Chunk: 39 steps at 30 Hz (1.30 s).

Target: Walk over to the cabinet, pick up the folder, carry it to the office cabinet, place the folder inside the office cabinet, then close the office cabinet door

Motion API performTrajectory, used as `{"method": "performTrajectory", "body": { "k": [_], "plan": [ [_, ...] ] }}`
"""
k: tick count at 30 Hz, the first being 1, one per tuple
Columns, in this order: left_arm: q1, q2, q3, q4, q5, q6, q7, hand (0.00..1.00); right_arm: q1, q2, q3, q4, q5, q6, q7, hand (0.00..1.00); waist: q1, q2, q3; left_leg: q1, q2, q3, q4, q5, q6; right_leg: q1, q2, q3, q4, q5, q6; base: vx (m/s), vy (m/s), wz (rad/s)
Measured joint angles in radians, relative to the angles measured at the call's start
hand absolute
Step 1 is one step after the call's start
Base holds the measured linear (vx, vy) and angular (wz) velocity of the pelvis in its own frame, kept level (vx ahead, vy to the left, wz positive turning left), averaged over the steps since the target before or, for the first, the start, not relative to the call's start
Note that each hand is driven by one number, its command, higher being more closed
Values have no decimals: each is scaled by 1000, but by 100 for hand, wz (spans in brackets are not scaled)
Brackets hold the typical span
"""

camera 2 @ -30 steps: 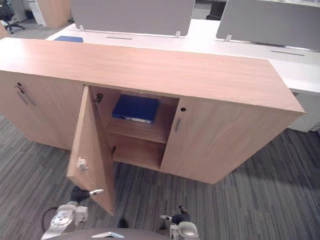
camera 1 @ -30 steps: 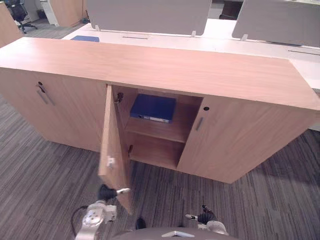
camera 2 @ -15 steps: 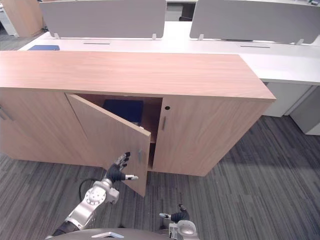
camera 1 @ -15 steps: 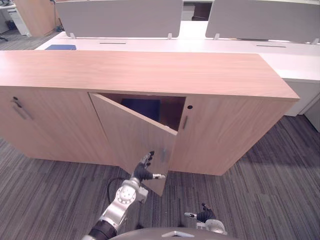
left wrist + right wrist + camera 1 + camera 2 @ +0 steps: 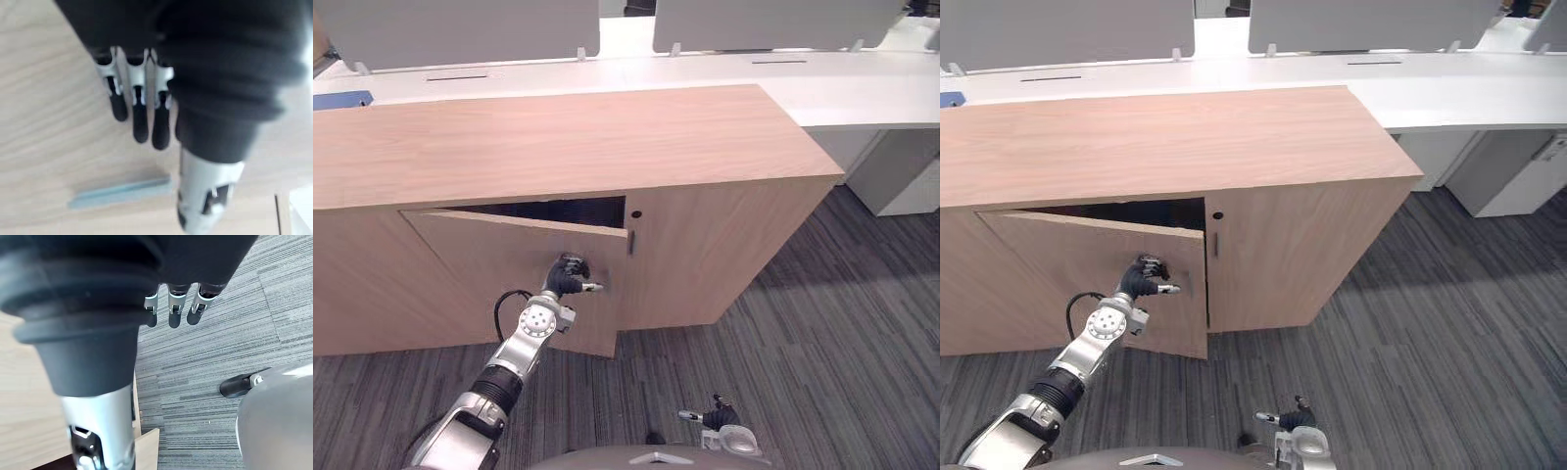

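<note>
On my left hand (image 5: 570, 275) the fingers (image 5: 140, 122) lie straight and flat against the door (image 5: 480, 264) near its free edge, so if they skid off I risk leaving the office cabinet (image 5: 558, 137) ajar.

The wooden office cabinet (image 5: 558, 137) stands on grey striped carpet (image 5: 842, 323), a white desk (image 5: 862, 93) behind it.

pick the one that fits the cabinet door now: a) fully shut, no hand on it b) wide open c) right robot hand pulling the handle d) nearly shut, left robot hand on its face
d: the door stands just ajar, with a dark gap along its top, and the left robot hand lies with straight fingers on its face by the handle.
</note>
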Motion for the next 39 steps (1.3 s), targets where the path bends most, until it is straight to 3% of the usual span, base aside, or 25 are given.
{"method": "performTrajectory", "body": {
  "k": [8, 21, 31, 39],
  "plan": [
    [113, -4, 40, -84, -14, -8, -13, 0, 51, -34, -3, 53, 6, 22, -1, 0, 5, -9, 22, 2, 4, -31, 0, 0, 0, 16, 0, -38, 0, -11, 6, -34, -62, 11],
    [362, -3, 146, -105, -32, -8, -92, 0, 54, -34, -1, 72, 5, 22, 0, 0, 56, -24, 30, -6, 2, -88, 0, 2, 1, 35, -5, -99, 0, -27, 29, -11, -50, 13],
    [394, -25, 360, 368, 20, 36, -64, 0, 43, -33, 5, 94, 8, 34, 0, 0, 84, -43, 36, 9, 2, -91, 0, 6, -1, 52, -5, -105, 1, -28, 31, -34, -32, 2],
    [433, -58, 467, 481, 44, 53, -44, 0, 24, -33, -2, 114, 7, 36, 0, 0, 105, -47, 39, 13, 2, -92, 0, 11, 1, 52, -6, -104, 11, -28, 31, -54, -28, 1]
  ]
}}
